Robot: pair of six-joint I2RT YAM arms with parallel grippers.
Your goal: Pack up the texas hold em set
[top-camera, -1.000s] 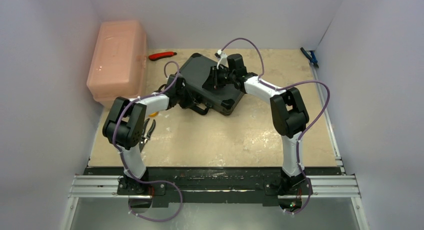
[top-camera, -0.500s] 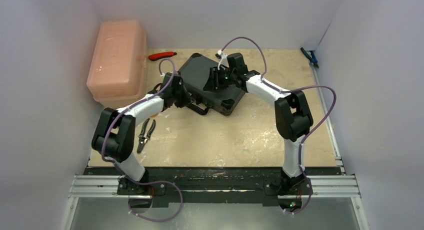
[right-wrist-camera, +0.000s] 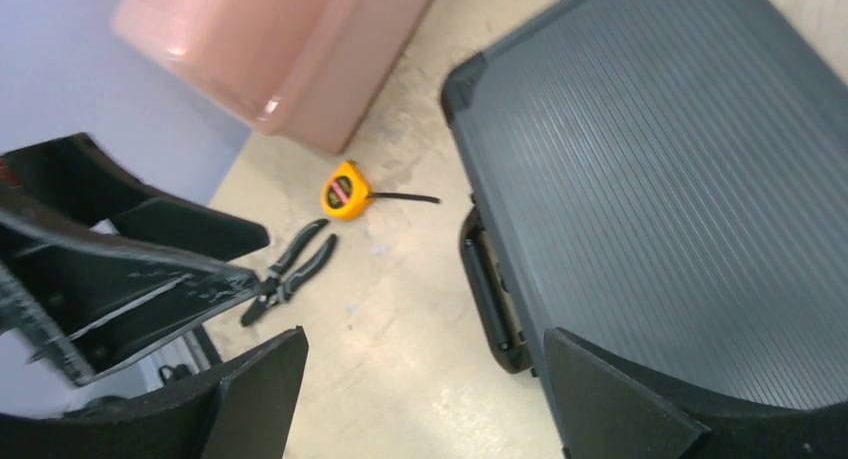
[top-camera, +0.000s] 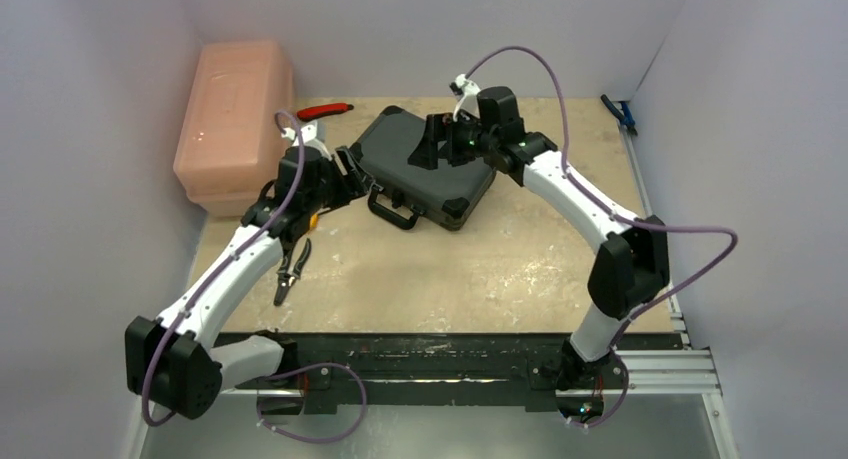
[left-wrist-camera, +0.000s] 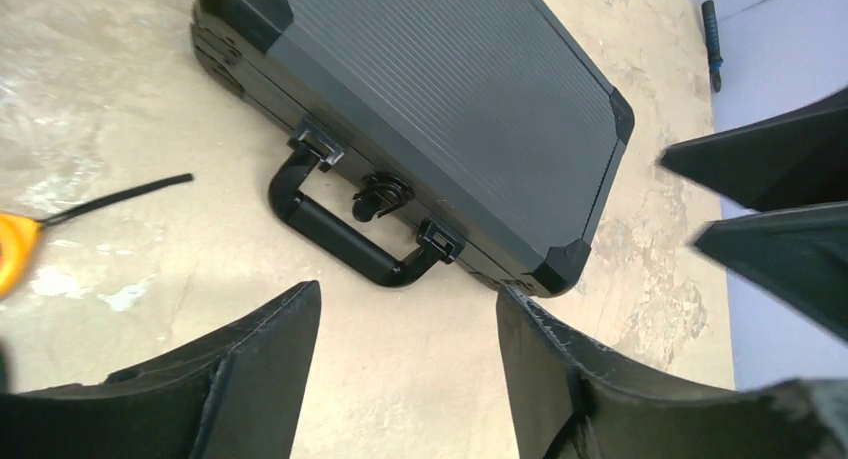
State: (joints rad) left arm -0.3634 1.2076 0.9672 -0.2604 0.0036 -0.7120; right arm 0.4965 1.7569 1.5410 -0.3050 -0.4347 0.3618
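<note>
The shut case (top-camera: 425,169) looks rigid and heavy (loaded, presumably); take its handle (left-wrist-camera: 345,237), left tool (left-wrist-camera: 408,297) and right tool (right-wrist-camera: 425,341) gaping empty.

Closed black case (top-camera: 440,184) lies skewed at far-middle of surface (top-camera: 480,269), handle (top-camera: 395,211) toward near-left; left pincer (top-camera: 348,171) just beside case's left end, right pincer (top-camera: 424,147) over its lid. Far-left corner: pink box (top-camera: 235,109), red-handled tool (top-camera: 325,110) beside it at far edge. By left edge: pliers (top-camera: 290,271).
</note>
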